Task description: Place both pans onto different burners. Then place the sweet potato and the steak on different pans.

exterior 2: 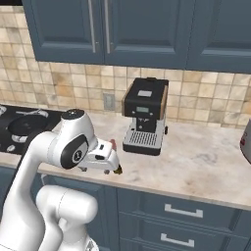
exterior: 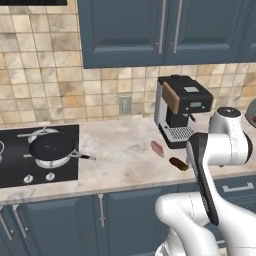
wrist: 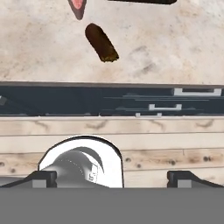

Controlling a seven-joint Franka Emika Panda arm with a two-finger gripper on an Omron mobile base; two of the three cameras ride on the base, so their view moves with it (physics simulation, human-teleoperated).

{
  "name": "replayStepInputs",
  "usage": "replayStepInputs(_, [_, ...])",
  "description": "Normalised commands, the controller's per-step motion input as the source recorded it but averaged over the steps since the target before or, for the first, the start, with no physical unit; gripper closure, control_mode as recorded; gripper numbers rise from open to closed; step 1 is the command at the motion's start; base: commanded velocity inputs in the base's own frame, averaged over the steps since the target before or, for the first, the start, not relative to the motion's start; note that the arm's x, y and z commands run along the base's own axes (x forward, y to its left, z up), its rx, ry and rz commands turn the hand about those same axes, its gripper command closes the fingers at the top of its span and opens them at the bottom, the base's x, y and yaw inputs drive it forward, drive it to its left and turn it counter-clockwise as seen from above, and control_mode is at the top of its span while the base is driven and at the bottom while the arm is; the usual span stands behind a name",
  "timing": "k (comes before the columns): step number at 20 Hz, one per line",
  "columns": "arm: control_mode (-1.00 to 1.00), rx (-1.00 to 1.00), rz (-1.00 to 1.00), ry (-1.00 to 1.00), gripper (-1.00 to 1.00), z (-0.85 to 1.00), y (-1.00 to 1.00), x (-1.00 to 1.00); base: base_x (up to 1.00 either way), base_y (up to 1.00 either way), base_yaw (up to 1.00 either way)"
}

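Jaws [wrist: 112,177] spread wide and empty, hanging off the table [wrist: 175,48] edge; sweet potato [wrist: 101,42] lay ahead, just beside the steak [wrist: 78,6], long axis slanted across the approach.

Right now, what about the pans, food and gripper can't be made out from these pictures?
- Second pan: cooktop is cut by the left base view's edge.
- Steak: cut by the hand view's top edge.
- Sweet potato: mostly behind the arm, right base view.
- Gripper: fingertips barely show.
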Motion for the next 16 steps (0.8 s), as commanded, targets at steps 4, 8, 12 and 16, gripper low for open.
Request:
replayStepInputs(4, [1.0,0.0,0.0,0.0,-1.0,0.0,0.0,0.0,0.22,0.01,0.0])
replayStepInputs(8, [1.0,0.0,0.0,0.0,-1.0,0.0,0.0,0.0,0.18,0.02,0.0])
replayStepInputs(12, [-1.0,0.0,0.0,0.0,-1.0,0.0,0.0,0.06,0.19,0.04,0.0])
replayStepInputs(16, [-1.0,0.0,0.0,0.0,-1.0,0.0,0.09,0.34,0.0,0.0,0.0])
